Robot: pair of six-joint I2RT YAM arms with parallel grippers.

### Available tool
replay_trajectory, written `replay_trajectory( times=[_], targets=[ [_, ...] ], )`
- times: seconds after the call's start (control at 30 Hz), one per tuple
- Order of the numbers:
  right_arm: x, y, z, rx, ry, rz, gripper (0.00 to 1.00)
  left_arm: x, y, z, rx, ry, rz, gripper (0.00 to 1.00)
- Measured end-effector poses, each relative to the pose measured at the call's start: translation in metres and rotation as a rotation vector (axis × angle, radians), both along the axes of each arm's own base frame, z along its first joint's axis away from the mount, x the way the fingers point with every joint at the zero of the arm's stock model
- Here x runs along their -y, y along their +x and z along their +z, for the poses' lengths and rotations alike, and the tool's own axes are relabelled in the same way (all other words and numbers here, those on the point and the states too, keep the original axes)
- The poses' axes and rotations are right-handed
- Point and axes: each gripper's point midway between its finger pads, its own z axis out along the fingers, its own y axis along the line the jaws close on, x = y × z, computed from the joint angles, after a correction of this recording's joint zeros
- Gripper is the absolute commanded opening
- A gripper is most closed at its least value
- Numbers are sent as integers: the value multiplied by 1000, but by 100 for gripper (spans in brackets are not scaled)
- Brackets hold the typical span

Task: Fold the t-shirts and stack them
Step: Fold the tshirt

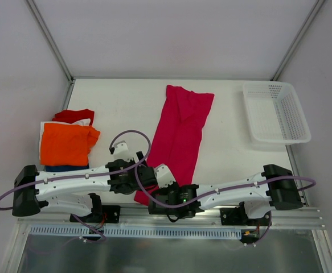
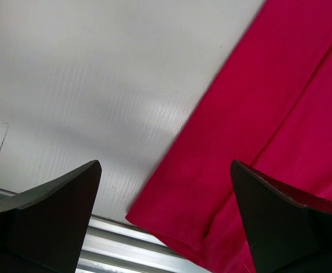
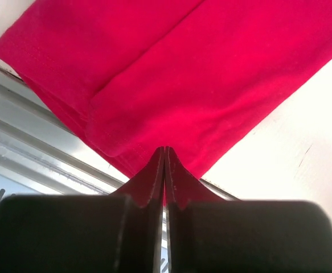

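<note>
The magenta-pink t-shirt (image 3: 200, 74) ends right at the closed right fingers (image 3: 151, 183).

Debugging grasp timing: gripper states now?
Left gripper: open, empty.
Right gripper: shut at the near edge of the magenta t-shirt; whether cloth is pinched cannot be told.

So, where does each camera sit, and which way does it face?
Top external: above and behind, facing down on table and magenta-pink t-shirt; both arms show.
Left wrist: on the wrist, facing down at the t-shirt's edge; open left claw shows.
Right wrist: on the wrist, facing down at the t-shirt's end; shut right claw shows.
All share the t-shirt.
</note>
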Motion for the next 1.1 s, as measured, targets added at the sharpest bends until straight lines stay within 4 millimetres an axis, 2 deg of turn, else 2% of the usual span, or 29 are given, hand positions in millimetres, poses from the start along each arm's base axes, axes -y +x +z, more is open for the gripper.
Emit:
replay_trajectory(
  times=[0.17,0.3,0.53,0.73,0.87,1.1],
  targets=[
    [-5,3,0,22,15,-9,0,-9,0,3,17,-24,44,99],
    [-24,2,-3,11,105,-16,0,-22,1,12,60,-75,122,99],
    [-50,-10,3,-4,240,-16,0,-63,0,13,110,-102,227,99],
    [-58,-19,-1,-49,284,-30,0,-71,2,21,147,-142,242,99],
    [-60,-26,-18,-95,266,-46,0,-71,4,24,159,-142,242,99],
    [-58,-39,-55,-178,215,-86,0,-71,13,45,212,-171,247,99]
  ],
)
